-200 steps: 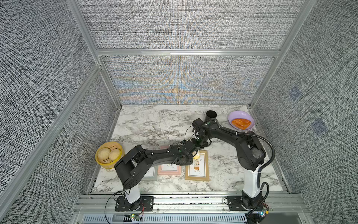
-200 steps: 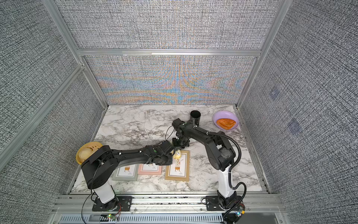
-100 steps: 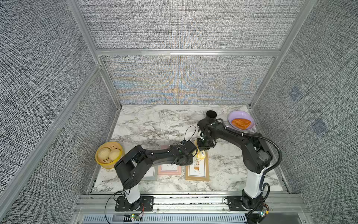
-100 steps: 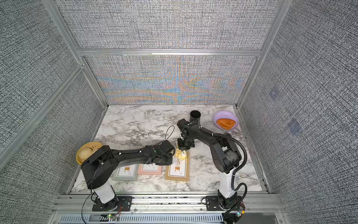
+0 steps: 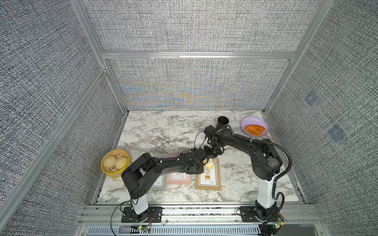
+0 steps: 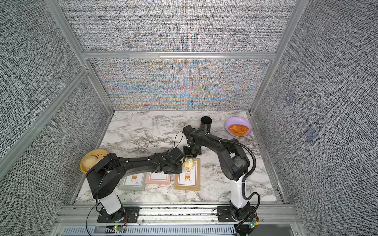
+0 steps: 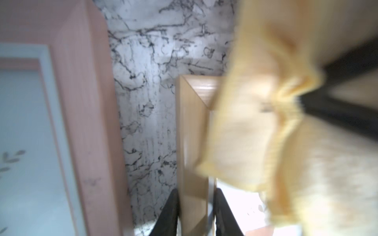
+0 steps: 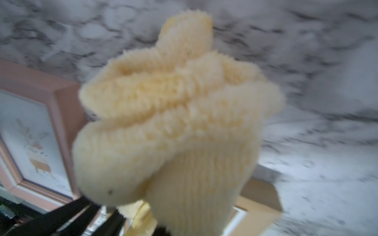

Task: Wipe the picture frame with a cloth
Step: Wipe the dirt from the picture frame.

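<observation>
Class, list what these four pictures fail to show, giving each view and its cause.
- Both top views: the left arm covers most of the grey frame and part of the pink frame.
- Left wrist view: the blurred cloth hides most of the wooden frame's picture.
- A top view: the left arm hides part of the basket.

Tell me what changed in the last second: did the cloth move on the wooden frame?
The right gripper, shut on the cloth, swung slightly toward its own side and back, rubbing the cloth over the far end of the wooden frame. Nothing was grabbed or released. The left gripper stayed clamped on that frame's side rail; pink frame, grey frame, basket, cup and plate did not move.
</observation>
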You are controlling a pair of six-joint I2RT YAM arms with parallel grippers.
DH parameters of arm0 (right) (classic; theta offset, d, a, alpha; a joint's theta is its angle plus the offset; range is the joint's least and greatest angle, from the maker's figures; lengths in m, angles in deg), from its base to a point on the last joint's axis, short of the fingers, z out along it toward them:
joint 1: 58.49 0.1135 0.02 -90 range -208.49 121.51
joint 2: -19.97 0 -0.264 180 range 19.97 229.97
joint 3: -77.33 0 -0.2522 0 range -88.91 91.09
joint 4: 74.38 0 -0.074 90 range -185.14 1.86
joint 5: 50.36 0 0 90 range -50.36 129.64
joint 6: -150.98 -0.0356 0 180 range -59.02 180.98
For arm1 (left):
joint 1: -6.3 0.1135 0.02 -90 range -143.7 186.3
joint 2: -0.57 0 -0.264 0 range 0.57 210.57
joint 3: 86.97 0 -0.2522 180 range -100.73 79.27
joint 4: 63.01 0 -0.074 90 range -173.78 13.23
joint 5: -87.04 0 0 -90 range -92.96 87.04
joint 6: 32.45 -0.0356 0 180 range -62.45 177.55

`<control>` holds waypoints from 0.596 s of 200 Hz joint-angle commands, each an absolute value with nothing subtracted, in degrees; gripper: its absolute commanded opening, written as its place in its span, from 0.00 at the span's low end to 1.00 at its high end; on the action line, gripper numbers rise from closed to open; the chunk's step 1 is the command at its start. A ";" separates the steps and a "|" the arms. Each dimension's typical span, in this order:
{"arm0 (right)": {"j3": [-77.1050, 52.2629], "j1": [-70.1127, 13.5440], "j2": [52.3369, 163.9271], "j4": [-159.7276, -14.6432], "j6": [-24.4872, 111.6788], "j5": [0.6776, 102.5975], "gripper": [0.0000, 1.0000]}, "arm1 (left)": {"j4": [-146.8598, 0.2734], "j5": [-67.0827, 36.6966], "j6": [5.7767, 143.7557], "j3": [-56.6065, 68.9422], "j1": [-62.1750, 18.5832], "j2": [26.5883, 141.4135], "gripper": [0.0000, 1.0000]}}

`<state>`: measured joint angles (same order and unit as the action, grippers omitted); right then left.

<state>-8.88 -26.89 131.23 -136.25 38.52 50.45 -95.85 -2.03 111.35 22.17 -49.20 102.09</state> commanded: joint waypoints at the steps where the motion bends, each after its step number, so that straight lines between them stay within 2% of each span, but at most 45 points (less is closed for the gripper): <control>1: -13.31 -29.87 128.23 -136.93 40.41 49.51 0.00 | -98.74 -2.14 111.34 22.21 -49.14 102.88 0.14; 52: -17.87 -28.30 123.83 -138.54 43.23 50.42 0.00 | -99.37 -2.38 110.96 20.76 -49.07 104.09 0.14; 119: -41.95 -19.95 104.22 -137.19 30.89 51.89 0.00 | -98.66 -2.53 112.17 20.62 -49.07 104.79 0.13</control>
<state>-36.58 -22.72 108.32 -135.27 37.54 51.30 -98.12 -2.08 111.26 20.16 -49.16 103.64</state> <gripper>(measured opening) 0.084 0.265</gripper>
